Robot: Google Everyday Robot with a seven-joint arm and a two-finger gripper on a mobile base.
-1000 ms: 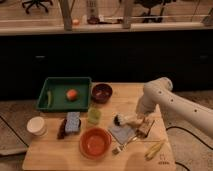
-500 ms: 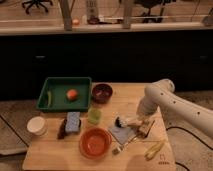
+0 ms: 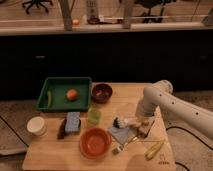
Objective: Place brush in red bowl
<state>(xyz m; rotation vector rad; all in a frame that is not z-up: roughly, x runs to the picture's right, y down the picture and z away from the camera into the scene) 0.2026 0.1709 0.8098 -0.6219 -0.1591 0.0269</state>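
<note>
Low over the right side of the bench (image 3: 45, 155), pale hand; cannot tell whether spread or pinching. Dark fingertips pointing left, over a grey cloth (image 3: 121, 133). Further left and slightly nearer the bench's front edge, red bowl (image 3: 95, 142), apart from the brush.

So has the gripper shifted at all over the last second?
Cannot tell: the gripper sits low over the bench, right of the red bowl, just as before. Any shift is too slight to judge.
</note>
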